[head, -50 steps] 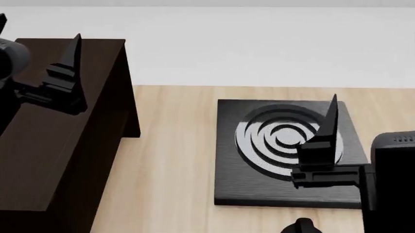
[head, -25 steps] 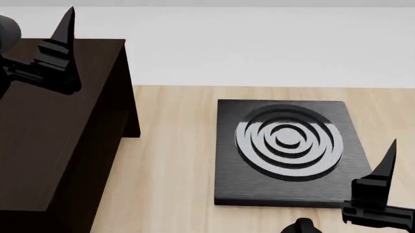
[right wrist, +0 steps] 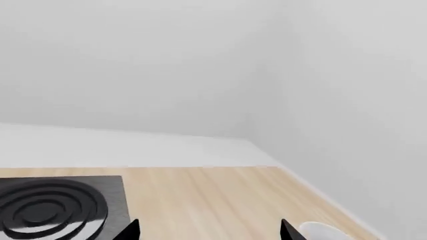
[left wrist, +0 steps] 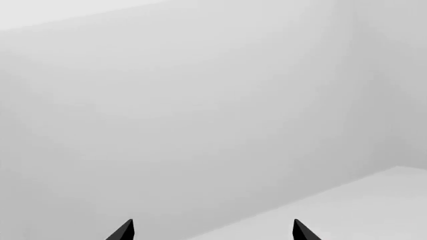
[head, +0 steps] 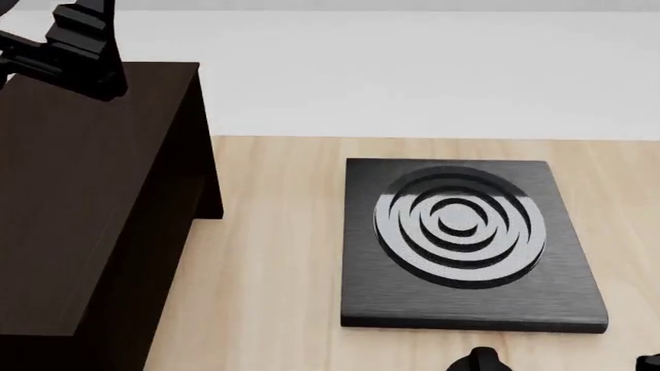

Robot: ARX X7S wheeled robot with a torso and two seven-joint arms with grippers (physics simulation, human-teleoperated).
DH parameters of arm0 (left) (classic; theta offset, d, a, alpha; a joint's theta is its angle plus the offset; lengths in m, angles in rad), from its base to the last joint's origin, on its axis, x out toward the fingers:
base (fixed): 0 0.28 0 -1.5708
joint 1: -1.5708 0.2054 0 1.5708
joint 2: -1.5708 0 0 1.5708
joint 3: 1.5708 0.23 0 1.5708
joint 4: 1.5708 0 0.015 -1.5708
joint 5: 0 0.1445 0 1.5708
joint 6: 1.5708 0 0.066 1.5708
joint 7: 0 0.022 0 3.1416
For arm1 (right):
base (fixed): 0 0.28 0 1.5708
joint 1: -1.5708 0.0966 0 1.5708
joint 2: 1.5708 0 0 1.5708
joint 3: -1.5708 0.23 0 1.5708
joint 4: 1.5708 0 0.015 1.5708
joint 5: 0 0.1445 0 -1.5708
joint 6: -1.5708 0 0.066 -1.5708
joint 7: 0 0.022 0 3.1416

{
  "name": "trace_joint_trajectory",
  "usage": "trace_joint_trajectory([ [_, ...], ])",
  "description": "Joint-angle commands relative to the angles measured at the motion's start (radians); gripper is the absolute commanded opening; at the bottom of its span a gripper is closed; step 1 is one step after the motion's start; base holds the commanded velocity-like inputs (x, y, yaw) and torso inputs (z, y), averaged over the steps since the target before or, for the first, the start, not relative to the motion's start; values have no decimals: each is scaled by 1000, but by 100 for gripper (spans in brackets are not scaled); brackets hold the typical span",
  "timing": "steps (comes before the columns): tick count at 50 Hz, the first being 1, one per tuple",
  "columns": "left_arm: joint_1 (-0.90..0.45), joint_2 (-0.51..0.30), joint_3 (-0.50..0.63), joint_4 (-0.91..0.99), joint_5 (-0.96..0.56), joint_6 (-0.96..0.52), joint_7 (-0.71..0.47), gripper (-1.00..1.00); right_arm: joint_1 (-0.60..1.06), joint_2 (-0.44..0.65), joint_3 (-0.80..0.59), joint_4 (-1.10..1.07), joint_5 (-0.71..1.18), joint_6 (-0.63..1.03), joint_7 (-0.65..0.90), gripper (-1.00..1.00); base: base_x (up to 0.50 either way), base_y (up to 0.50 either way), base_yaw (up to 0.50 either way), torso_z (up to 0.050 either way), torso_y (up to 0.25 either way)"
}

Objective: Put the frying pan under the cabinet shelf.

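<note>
The frying pan is out of view in all three views. The cabinet shelf (head: 83, 201), a big dark brown wood-grain box, fills the left of the head view. My left gripper (head: 85, 27) hangs high above its far end, its tips cut off by the frame's top edge. The left wrist view has that gripper (left wrist: 213, 233) open, facing a bare grey wall, nothing between its fingertips (left wrist: 125, 230). My right gripper (right wrist: 209, 233) is open too, low over the wooden table (right wrist: 200, 200), empty. Only a black sliver (head: 650, 362) of it reaches the head view.
A square black burner plate (head: 464, 239) with concentric rings lies on the table right of the cabinet; its corner (right wrist: 60, 207) also shows in the right wrist view. A white bowl's rim (right wrist: 323, 231) is near the right fingertip. A small black rounded shape (head: 481, 360) sits at the bottom edge.
My left gripper has risen toward the top edge of the head view. My right gripper has dropped back from over the burner plate and almost left the head view at bottom right.
</note>
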Motion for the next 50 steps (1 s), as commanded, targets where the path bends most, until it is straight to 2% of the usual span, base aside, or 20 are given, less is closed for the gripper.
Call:
trace_joint_trajectory([
  [1, -36, 1, 11, -40, 8, 16, 7, 100, -92, -14, 82, 2, 5, -25, -16, 100, 0, 0, 0, 0, 0],
  [11, -30, -2, 20, -39, 12, 19, 1, 100, -135, 15, 146, -20, 25, 26, -27, 100, 0, 0, 0, 0, 0],
  [29, -39, 1, 32, -46, 9, 15, -3, 100, -202, 19, 163, 97, -5, -53, -54, 100, 0, 0, 0, 0, 0],
  [50, -40, -1, 41, -52, 5, 20, -6, 100, -232, 25, 206, 175, -7, -56, -76, 100, 0, 0, 0, 0, 0],
])
